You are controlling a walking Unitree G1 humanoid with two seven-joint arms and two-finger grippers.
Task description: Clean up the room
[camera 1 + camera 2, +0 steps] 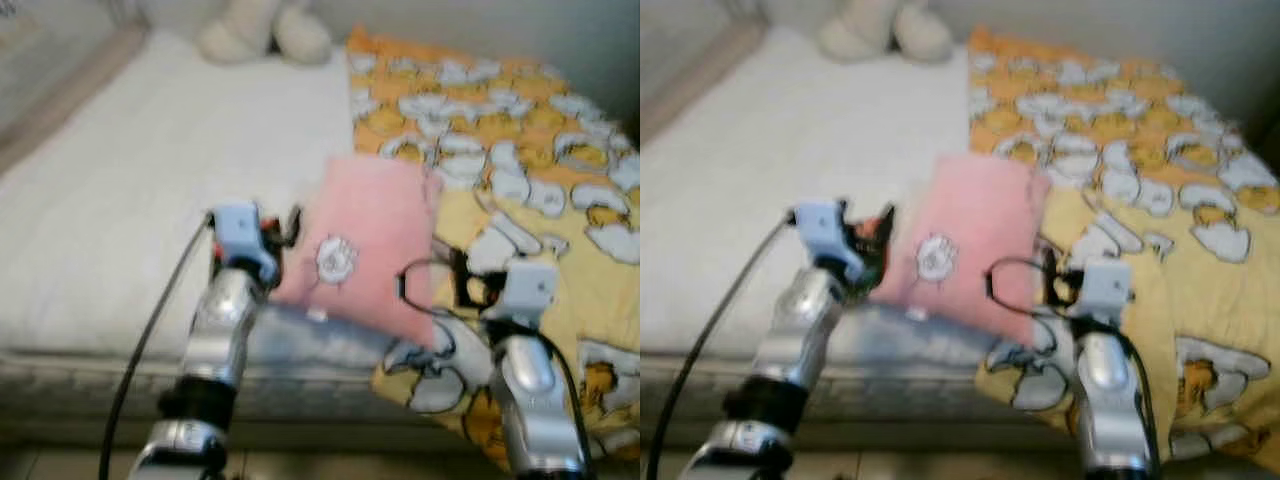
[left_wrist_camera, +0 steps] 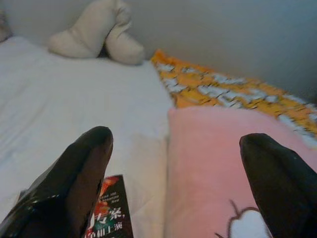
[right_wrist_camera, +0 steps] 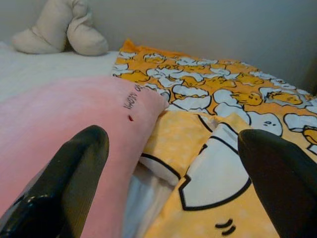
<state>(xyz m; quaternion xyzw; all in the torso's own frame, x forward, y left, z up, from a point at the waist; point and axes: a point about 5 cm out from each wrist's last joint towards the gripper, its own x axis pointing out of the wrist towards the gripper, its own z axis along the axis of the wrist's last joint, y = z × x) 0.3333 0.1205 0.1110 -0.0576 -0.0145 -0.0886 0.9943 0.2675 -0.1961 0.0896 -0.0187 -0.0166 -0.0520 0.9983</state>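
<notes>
Both grippers, left (image 1: 280, 228) and right (image 1: 430, 285), jaws spread wide and empty, flank one pink pillow (image 1: 365, 245) on one bed (image 1: 120, 190) with one patterned blanket (image 1: 520, 160).

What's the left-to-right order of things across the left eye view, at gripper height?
White sheet → left gripper → pink pillow → right gripper → yellow-and-orange patterned blanket.
</notes>
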